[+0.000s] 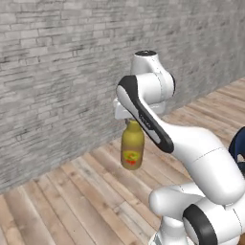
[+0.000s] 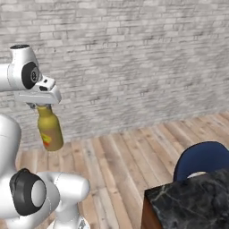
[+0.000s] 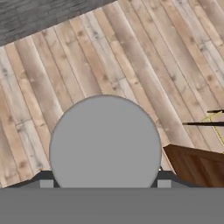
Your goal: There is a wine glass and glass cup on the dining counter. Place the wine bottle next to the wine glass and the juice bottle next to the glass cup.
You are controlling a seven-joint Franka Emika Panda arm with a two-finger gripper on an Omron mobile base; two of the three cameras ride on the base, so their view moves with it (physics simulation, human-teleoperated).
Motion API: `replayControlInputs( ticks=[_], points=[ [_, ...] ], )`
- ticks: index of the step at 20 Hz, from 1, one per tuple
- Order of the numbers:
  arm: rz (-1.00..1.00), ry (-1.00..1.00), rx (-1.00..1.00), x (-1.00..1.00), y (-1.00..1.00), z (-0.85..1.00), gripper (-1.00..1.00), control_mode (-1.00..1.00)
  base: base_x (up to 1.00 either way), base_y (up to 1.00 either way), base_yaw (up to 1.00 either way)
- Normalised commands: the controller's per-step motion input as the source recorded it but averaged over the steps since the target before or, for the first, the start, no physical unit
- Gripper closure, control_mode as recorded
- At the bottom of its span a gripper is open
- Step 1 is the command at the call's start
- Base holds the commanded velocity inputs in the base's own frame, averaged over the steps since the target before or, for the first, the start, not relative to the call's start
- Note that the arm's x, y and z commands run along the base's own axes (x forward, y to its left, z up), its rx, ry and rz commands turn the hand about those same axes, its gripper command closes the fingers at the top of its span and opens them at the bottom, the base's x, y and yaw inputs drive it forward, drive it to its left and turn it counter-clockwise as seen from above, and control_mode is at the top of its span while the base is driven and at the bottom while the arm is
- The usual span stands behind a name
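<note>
The pincer (image 1: 129,119) is clenched on the neck of the juice bottle (image 1: 132,150), just under its cap. The bottle hangs upright below the hand, high in the air above the wooden floor (image 1: 72,201). It touches nothing but the pincer. It is probably held this high so that its bottom passes freely over the edge of the desk while the base drives.

In the hand view the grey-white cap (image 3: 105,144) is seen from above as a big round disc, with one dark fingertip (image 3: 168,176) at each side of it. This suggests a grip centred on the neck.

A corner of the dining counter (image 2: 197,197) appears at the lower right of the right base view, black with pale veins, on a wood front. It is well apart from the bottle, so the carrying step seems to be in its middle part and the placing is not yet done.

By count there are one juice bottle, one blue stool (image 2: 201,161) just behind the desk corner, and one brick wall (image 2: 134,58) in the background.
</note>
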Motion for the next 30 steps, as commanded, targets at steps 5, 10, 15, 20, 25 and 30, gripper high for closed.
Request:
replayControlInputs(
  ticks=[5, 10, 15, 20, 25, 30],
  points=[
    [0.00, 0.00, 0.00, 0.00, 0.00, 0.00, 1.00, 1.00, 0.62, 0.38, -0.39],
    [0.00, 0.00, 0.00, 0.00, 0.00, 0.00, 1.00, 1.00, 0.62, 0.38, -0.39],
    [0.00, 0.00, 0.00, 0.00, 0.00, 0.00, 1.00, 1.00, 0.55, 0.37, -0.47],
    [0.00, 0.00, 0.00, 0.00, 0.00, 0.00, 1.00, 1.00, 0.54, 0.36, -0.49],
    [0.00, 0.00, 0.00, 0.00, 0.00, 0.00, 1.00, 1.00, 0.56, 0.35, -0.46],
    [0.00, 0.00, 0.00, 0.00, 0.00, 0.00, 1.00, 1.00, 0.63, 0.34, -0.39]
  ],
)
